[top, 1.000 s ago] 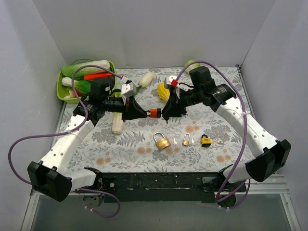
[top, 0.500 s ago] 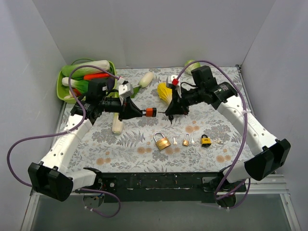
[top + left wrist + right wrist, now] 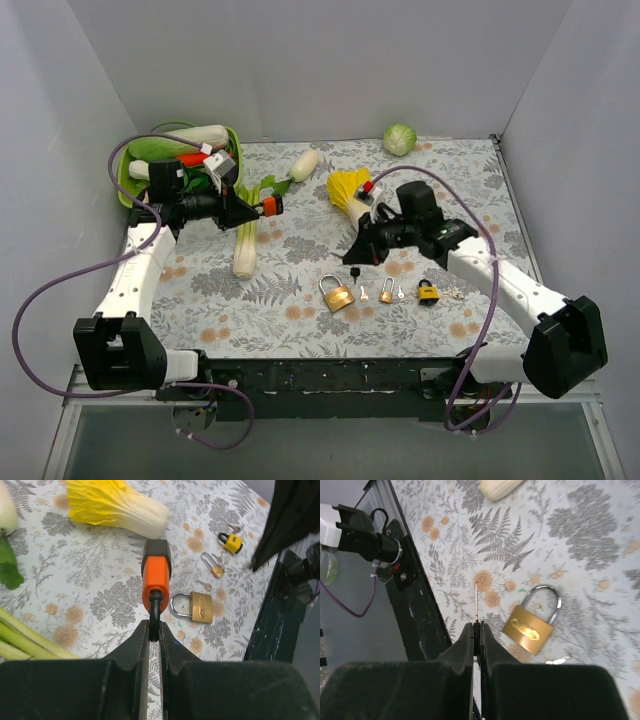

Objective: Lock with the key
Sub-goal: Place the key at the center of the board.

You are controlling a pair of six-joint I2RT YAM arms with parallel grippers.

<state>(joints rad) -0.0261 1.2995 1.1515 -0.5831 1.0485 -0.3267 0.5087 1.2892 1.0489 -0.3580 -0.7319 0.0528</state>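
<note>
Plain grey walls (image 3: pixel 320 60) on three sides; surface (image 3: pixel 300 270) under leaf-patterned cloth; black rail (image 3: pixel 330 378) along near edge.

White arm links (image 3: pixel 140 280), black joints (image 3: pixel 565 350), purple cables (image 3: pixel 16 330), apparently padded black fingers (image 3: pixel 445 680)

The shackle of the orange padlock (image 3: pixel 156 577) vanishes between the pinched fingers of the left gripper (image 3: pixel 154 630), the right gripper (image 3: pixel 476 626) hides all but the thin blade of the key (image 3: pixel 476 602), the left wrist view's top edge cuts the yellow cabbage (image 3: pixel 115 507), and the loose keys (image 3: pixel 364 293) are small but can be made out.
</note>
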